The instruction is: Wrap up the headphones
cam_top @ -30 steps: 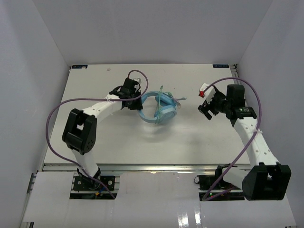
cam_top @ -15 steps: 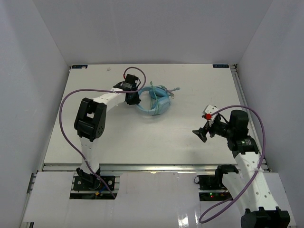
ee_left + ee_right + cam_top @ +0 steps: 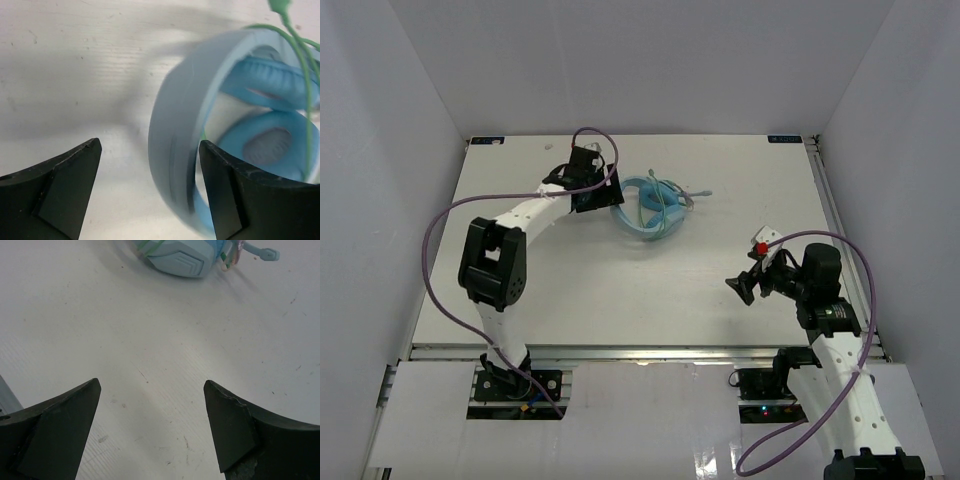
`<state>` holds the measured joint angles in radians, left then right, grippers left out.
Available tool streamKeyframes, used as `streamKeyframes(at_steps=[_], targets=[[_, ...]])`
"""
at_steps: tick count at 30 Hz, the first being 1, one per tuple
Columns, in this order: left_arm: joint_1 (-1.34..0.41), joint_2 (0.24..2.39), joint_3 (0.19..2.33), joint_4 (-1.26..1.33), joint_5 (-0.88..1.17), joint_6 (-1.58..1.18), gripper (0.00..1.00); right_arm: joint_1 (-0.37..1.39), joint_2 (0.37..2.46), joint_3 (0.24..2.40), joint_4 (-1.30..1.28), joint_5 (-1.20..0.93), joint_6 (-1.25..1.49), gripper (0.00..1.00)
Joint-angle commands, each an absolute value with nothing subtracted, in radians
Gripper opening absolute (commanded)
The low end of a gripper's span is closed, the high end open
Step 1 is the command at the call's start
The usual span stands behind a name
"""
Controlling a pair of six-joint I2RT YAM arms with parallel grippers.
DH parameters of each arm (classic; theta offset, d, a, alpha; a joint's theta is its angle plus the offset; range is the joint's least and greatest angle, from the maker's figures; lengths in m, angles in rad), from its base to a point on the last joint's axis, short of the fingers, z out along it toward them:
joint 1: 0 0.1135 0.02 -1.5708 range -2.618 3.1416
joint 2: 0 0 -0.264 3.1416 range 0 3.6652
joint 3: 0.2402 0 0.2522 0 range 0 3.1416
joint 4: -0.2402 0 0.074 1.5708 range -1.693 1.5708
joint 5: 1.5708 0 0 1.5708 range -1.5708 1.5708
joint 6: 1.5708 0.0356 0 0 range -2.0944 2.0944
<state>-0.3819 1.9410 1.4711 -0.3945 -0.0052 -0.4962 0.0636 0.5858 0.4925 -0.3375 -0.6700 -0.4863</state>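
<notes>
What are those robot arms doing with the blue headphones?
They are meant to wrap the headphones, which lie on the table. The left gripper is open right at the light blue headband, not squeezing it. The right gripper is open too, well away, holding nothing. The thin green cord lies draped over the ear cups.

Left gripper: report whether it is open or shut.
Open. The left gripper shows its fingers wide apart in the left wrist view, with the band of the headphones between them, unclamped.

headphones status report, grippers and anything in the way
Left gripper open, headband between its fingers. Right gripper open, empty, well clear. Headphones on the table, cord draped over the cups. Nothing in the way.
</notes>
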Motion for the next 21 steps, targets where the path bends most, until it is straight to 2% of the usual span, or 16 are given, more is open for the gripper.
streamKeyframes(at_steps=[1,9,16,21], targets=[[-0.379,1.649,1.350,-0.338,0.127,-0.407,0.92,0.057,0.607,0.552,-0.292,-0.511,-0.324,0.90],[-0.377,1.180,1.041,-0.264,0.297,-0.317,0.94,0.057,0.659,0.576,-0.263,-0.405,-0.180,0.90],[-0.373,0.717,0.745,-0.286,0.334,-0.220,0.98,0.055,0.653,0.582,-0.229,-0.199,0.019,0.90],[-0.374,0.485,0.617,-0.320,0.318,-0.190,0.98,0.052,0.666,0.592,-0.227,-0.126,0.048,0.90]])
